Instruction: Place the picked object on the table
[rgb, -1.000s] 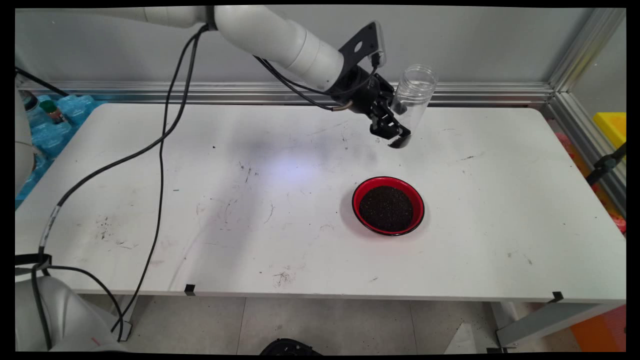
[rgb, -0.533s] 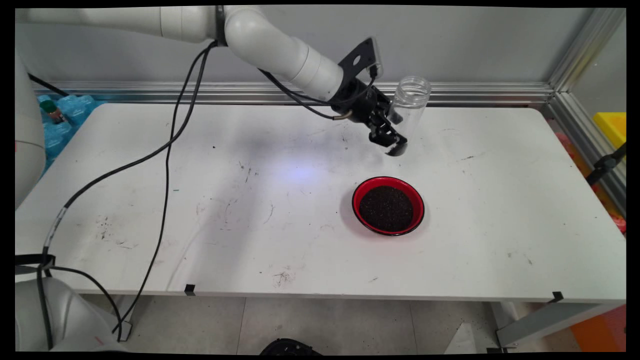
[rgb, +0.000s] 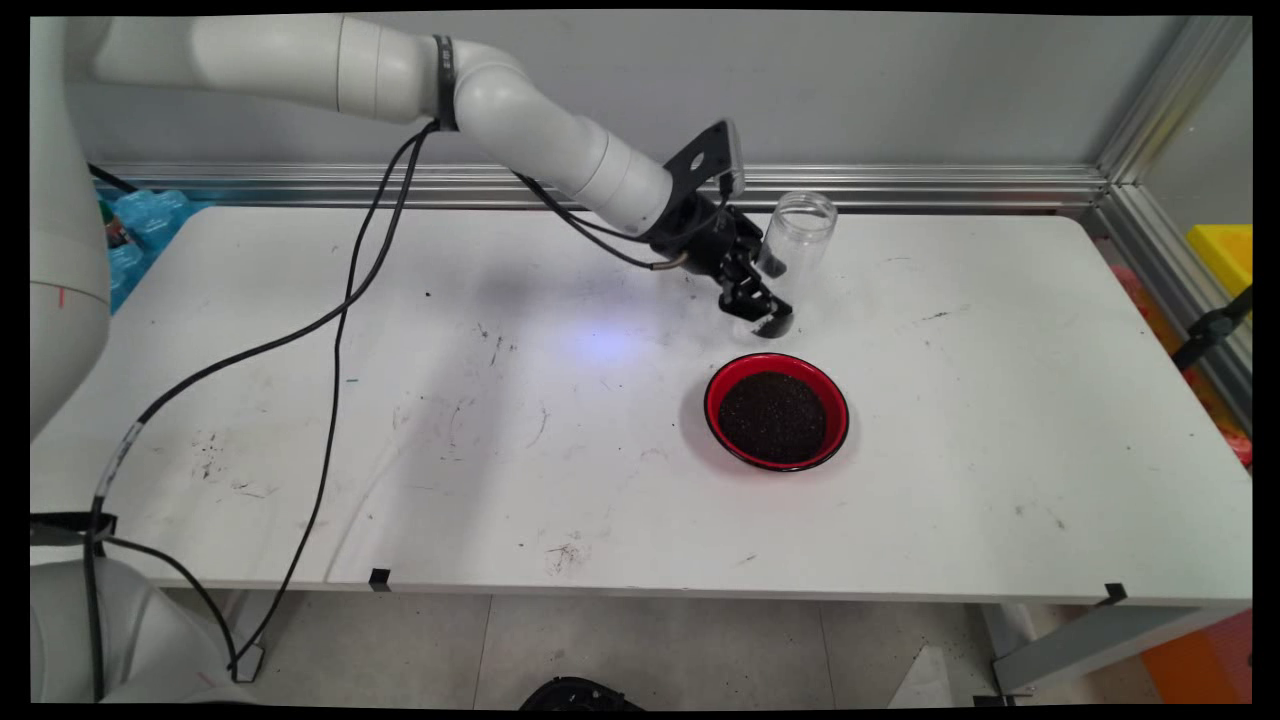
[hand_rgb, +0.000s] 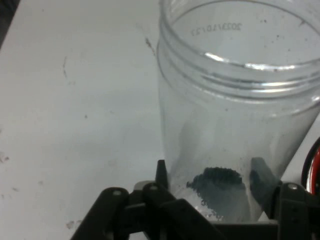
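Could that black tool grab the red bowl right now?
Probably not as things stand: the tool is shut on the clear jar. The red bowl sits close beside it with nothing between them.

jar (hand_rgb: 235, 100): rim cut by top edge | bowl (hand_rgb: 314, 167): only red sliver at right edge

White rounded arm (rgb: 520, 110) with a black band, loose black cables (rgb: 340, 300), and a black two-fingered pincer (rgb: 760, 318)

The jar (rgb: 790, 250) is clear, with dark grains (hand_rgb: 217, 180) at its bottom. The bowl (rgb: 776, 410) is red, black-rimmed, filled with black grains. The table (rgb: 300, 420) is white, scuffed.
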